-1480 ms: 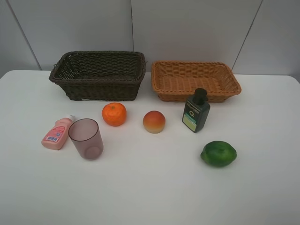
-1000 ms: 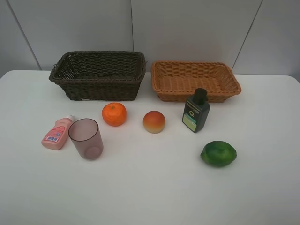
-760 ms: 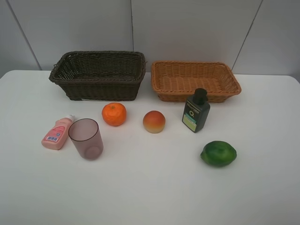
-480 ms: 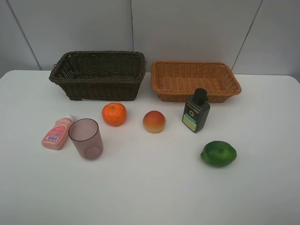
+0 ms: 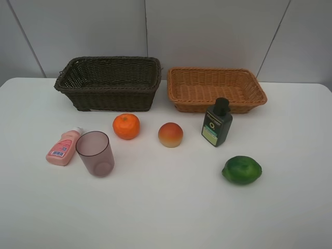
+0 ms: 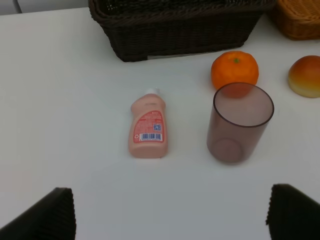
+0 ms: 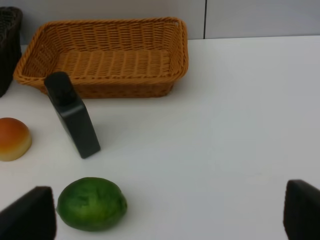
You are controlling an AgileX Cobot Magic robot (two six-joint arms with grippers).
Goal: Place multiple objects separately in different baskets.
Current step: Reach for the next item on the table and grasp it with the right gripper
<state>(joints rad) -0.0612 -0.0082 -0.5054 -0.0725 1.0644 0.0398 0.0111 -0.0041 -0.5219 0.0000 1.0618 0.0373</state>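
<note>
Left pincer (image 6: 170, 219) spread wide, pink bottle (image 6: 147, 131) and cup (image 6: 240, 124) ahead, untouched; right pincer (image 7: 165, 215) likewise, lime (image 7: 91, 203) near one finger, open tabletop (image 7: 240, 125) around.

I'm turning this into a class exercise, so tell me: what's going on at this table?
Nothing is being handled right now. The left gripper and right gripper both hang open above the white table, holding nothing. Six things sit in front of the dark brown basket and the tan basket: a pink bottle lying down, a mauve cup upright, a mandarin, a peach-like fruit, an upright dark green bottle and a lime. Neither basket shows anything inside, so no sorting is done.
</note>
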